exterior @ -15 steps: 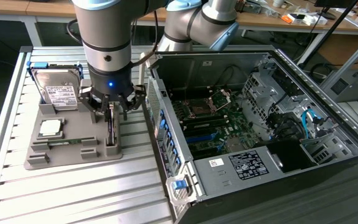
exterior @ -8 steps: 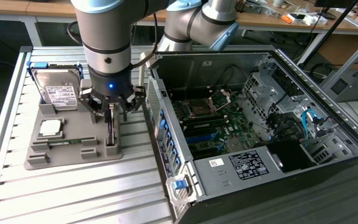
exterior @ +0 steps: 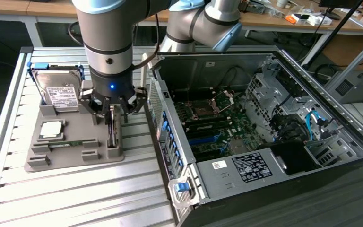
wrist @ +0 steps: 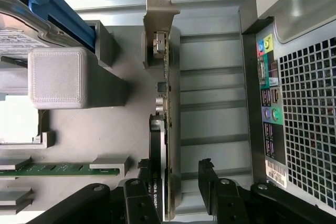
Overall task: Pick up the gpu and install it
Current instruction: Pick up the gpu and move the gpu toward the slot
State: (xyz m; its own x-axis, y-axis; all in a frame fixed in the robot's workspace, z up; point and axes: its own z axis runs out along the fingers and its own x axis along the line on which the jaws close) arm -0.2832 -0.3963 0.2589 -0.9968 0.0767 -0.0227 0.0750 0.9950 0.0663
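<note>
The gpu (exterior: 111,133) (wrist: 170,77) stands on edge in the gray holder (exterior: 62,158) on the table (exterior: 74,198), to the exterior view's left of the open computer case (exterior: 263,118). The claw (exterior: 112,112) (wrist: 176,169) hangs directly over it, fingers apart, one on either face of the card.

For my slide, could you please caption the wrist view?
Open tool straddling the upright gpu in its holder, beside the computer case.

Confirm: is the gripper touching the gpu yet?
Cannot tell. In the wrist view the gripper straddles the gpu: one finger stands clear, with a visible gap; the other finger's dark tip blends into the card's black cooler.
</note>
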